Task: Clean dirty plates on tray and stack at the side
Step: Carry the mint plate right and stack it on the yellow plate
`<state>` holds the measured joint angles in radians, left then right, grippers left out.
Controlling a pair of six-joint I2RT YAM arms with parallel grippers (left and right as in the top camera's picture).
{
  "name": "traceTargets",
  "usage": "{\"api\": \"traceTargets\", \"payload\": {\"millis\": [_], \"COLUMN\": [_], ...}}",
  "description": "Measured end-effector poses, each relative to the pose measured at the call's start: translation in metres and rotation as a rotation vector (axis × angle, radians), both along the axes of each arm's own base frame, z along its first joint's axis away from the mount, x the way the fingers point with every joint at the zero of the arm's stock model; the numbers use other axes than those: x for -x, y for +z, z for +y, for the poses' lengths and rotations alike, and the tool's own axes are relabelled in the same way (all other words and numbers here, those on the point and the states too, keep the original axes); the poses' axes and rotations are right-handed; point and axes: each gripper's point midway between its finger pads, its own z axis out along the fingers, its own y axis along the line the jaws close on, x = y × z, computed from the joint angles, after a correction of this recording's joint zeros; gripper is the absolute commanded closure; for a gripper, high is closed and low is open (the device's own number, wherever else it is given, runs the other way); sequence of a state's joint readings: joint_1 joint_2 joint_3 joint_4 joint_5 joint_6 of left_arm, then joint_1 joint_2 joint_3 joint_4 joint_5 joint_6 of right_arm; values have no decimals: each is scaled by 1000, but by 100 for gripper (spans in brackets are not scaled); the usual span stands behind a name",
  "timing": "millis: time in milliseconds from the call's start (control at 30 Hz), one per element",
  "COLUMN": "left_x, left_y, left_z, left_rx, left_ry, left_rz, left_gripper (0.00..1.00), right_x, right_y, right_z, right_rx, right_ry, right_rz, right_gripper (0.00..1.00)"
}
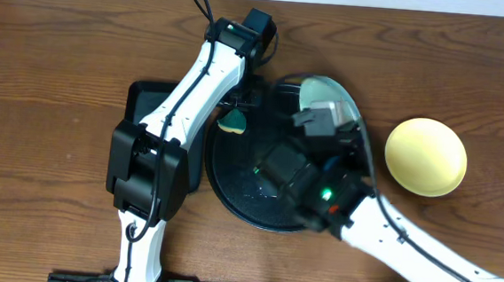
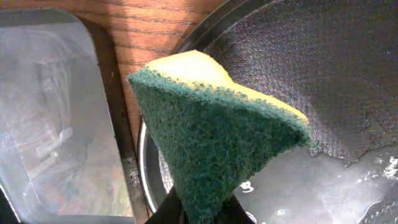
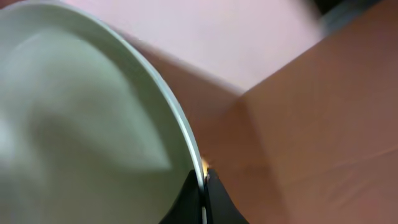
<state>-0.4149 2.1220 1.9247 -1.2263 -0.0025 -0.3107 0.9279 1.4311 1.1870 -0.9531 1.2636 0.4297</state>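
The right claw is pinching the rim of a mint plate and holding it tilted above the far-right part of the tray, clear of the tray floor. The left claw is gripping a green-and-yellow sponge, which is hanging over the tray's left rim, apart from the plate. A yellow plate is lying on the tabletop right of the tray and off it. It looks like the start of the side stack. No third plate is showing; it may be hiding under the right arm.

I judge that the scrubbing of the mint plate is already over: the plate is being carried off to the stack and the sponge is no longer on it. The next move calls for carrying the mint plate rightward off the tray to set it on the yellow plate. The thin rim pinch will have to hold until then without letting the plate swivel.

Room is tight. A rectangular tray is sitting just left of the round tray, its edge close beside the sponge, and the raised rim is running directly beneath it. The right arm is covering the tray's near-right half, so the two wrists are working in a narrow gap over the tray's far side. Open tabletop is lying right of the tray around the yellow plate, where the stacking has space.
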Motion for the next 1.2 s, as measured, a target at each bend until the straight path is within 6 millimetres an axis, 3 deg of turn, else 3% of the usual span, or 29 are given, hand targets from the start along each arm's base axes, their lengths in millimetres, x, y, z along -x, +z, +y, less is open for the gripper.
{"api": "traceTargets", "payload": {"millis": [200, 400, 533, 633, 967, 1200], "left_x": [0, 0, 0, 0, 0, 0], "left_y": [0, 0, 0, 0, 0, 0], "left_z": [0, 0, 0, 0, 0, 0], "left_rx": [0, 0, 0, 0, 0, 0], "left_ry": [0, 0, 0, 0, 0, 0], "left_rz": [0, 0, 1, 0, 0, 0], "left_gripper": [92, 93, 93, 93, 92, 93], "right_x": [-15, -26, -30, -29, -7, 10], "right_y": [-67, -99, -107, -110, -115, -116], "right_z": [-33, -46, -61, -86, -212, -271], "right_rx": [-336, -633, -812, -922, -1048, -1019], "right_ry": [-98, -89, -78, -126, -483, -704], "right_rz": [312, 515, 594, 613, 487, 367], "right_gripper": [99, 99, 99, 99, 99, 99]}}
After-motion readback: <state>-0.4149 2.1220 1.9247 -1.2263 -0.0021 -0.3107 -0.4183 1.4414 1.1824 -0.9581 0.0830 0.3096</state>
